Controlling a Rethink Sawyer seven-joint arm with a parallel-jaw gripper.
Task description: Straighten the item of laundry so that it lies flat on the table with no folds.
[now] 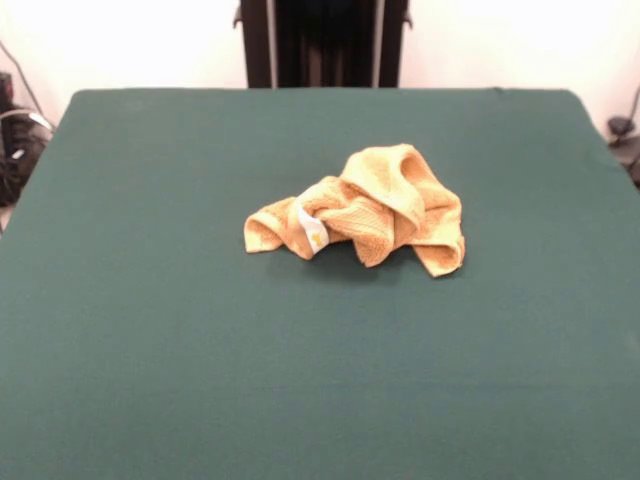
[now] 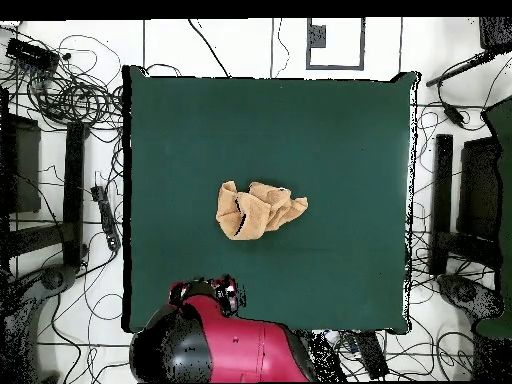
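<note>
The item of laundry, an orange-yellow terry towel, lies crumpled in a heap with several folds a little beyond the middle of the table. Its white tag shows on the heap's left side. In the overhead view the towel lies near the middle of the dark green table. The red and black arm is drawn back at the table's bottom edge, well apart from the towel. Its end just reaches over the edge. The gripper itself shows only in the overhead view.
The black pedestal stands behind the table's far edge. Cables and black stands lie on the floor around the table in the overhead view.
</note>
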